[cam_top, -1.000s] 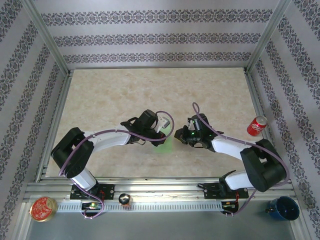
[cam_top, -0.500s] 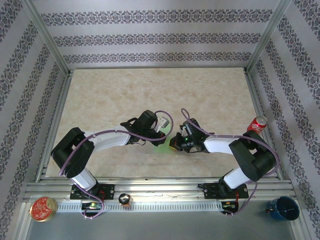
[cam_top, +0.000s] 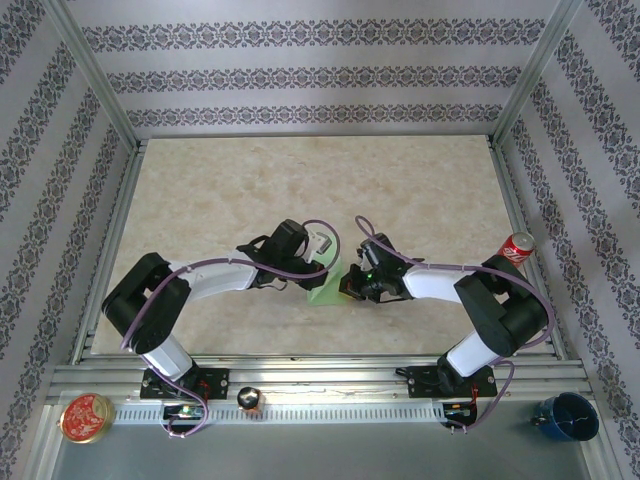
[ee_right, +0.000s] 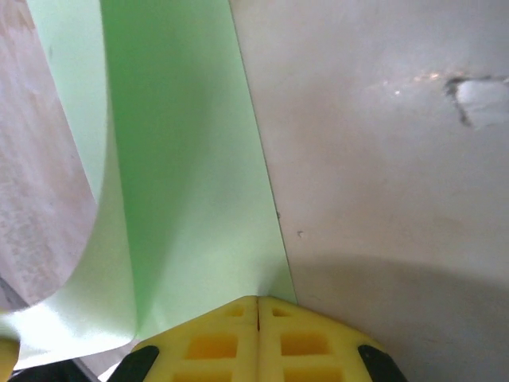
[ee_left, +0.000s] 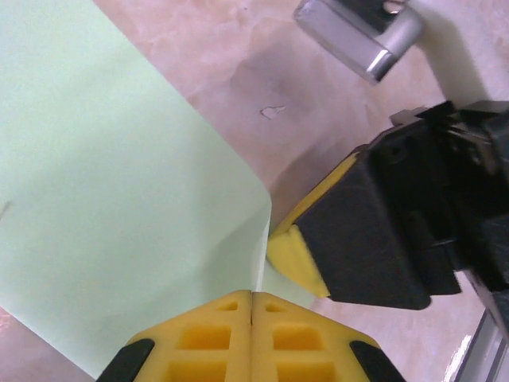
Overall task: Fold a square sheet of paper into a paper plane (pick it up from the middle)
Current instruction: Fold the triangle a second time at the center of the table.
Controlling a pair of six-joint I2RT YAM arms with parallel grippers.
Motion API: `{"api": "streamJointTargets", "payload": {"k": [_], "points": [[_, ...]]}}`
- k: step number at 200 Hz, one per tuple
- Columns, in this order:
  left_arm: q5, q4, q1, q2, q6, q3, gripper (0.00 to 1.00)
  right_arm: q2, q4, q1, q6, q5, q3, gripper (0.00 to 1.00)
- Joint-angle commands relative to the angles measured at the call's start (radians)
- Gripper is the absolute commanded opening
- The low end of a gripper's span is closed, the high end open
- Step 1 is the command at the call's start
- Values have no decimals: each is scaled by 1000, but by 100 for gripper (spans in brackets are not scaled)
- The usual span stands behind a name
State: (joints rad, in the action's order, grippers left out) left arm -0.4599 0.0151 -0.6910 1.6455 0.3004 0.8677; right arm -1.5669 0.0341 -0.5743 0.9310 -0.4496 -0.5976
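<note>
The square sheet of paper (cam_top: 326,291) is pale green and lies partly folded on the marbled table between the two grippers. In the left wrist view the sheet (ee_left: 103,207) curls up at its right edge, and that edge runs straight into the seam of my left gripper (ee_left: 253,296), which is shut on it. My right gripper (ee_right: 258,302) is shut, its yellow tips down on the near corner of the sheet (ee_right: 191,191); one flap lies flat and the other rises to the left. In the top view the left gripper (cam_top: 322,277) and the right gripper (cam_top: 349,286) almost touch.
A red can (cam_top: 515,250) stands by the right rail. On the front ledge sit a gold tin (cam_top: 86,417) and a blue cup (cam_top: 566,416). Metal frame posts and patterned walls enclose the table (cam_top: 300,180), whose far half is bare.
The right gripper has swung left and down until its tips are on the paper beside the left gripper. The left gripper has shifted slightly left with the paper's edge.
</note>
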Motion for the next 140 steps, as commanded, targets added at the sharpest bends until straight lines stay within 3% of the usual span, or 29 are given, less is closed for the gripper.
{"api": "streamJointTargets", "payload": {"k": [1,140], "points": [[-48,-65,27,34,37,-20,6,-22,-139,-8,-81,65,-38,0],[24,-208,47,47,37,-126,11,-48,-149,-4,-81,46,-76,0]]}}
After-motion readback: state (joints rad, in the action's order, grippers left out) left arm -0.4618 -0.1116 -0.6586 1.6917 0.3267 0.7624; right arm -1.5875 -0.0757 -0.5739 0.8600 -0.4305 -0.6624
